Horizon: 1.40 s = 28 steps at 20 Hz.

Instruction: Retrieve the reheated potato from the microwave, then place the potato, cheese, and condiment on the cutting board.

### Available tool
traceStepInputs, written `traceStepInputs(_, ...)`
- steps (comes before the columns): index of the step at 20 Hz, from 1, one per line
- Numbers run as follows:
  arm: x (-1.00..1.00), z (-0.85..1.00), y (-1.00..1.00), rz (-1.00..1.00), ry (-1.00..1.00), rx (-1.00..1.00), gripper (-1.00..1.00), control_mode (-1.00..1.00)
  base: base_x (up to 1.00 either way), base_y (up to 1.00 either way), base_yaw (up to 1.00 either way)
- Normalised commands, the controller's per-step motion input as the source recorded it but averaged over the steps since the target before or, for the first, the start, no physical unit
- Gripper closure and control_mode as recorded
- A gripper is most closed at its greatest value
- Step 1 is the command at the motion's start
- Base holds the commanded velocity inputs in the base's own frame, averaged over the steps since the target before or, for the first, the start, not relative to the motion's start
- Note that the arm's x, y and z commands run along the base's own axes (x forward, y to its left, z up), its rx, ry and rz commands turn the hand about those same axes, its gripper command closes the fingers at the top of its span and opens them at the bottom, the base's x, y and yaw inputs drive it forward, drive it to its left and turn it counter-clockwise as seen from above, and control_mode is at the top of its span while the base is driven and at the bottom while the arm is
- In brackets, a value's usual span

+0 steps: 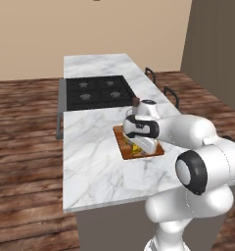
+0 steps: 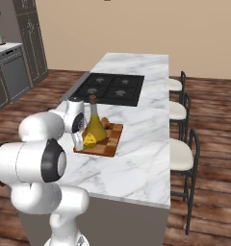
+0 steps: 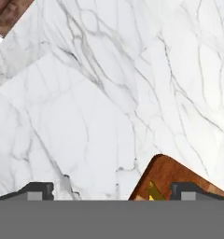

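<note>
On the checkered cutting board [image 2: 109, 144] [image 1: 123, 143] stand the mustard-yellow condiment bottle [image 2: 94, 126], the yellow cheese wedge [image 2: 90, 140] in front of it, and the small brown potato [image 2: 105, 122] behind it. My gripper [image 2: 78, 141] [image 3: 113, 191] hangs open just above the board's near left edge, right beside the cheese, holding nothing. In the hand view a corner of the cutting board [image 3: 172, 175] with a sliver of yellow lies by one fingertip [image 3: 188, 190]. My arm covers most of the board in the left base view. The microwave is out of view.
The board lies on a marble island [image 2: 136, 168] [image 1: 90, 162]. A black cooktop [image 1: 97, 91] [image 2: 112, 87] sits behind it. Stools [image 2: 181, 153] line the island's right side. Dark cabinets [image 2: 11, 72] stand at far left, across the wood floor.
</note>
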Motion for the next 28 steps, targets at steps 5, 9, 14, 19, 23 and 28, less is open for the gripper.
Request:
traceStepInputs(5,-0.41,0.26,-0.06,-0.09,0.07,0.00,-1.00,-1.00,0.00,0.00,0.00)
traceStepInputs(9,-0.42,0.30,-0.07,-0.18,0.01,0.00,-1.00,-1.00,0.00,0.00,0.00)
traceStepInputs(14,-0.43,0.32,-0.02,-0.28,0.03,0.00,-1.00,-1.00,0.00,0.00,0.00)
traceStepInputs(19,-0.45,0.20,-0.03,-0.48,0.02,0.00,-1.00,-1.00,0.00,0.00,0.00)
traceStepInputs(23,-0.36,0.16,-0.03,-0.60,0.07,0.00,-1.00,-1.00,0.00,0.00,0.00)
traceStepInputs(28,-0.38,0.16,-0.04,-0.59,0.06,0.01,-1.00,-1.00,0.00,0.00,0.00)
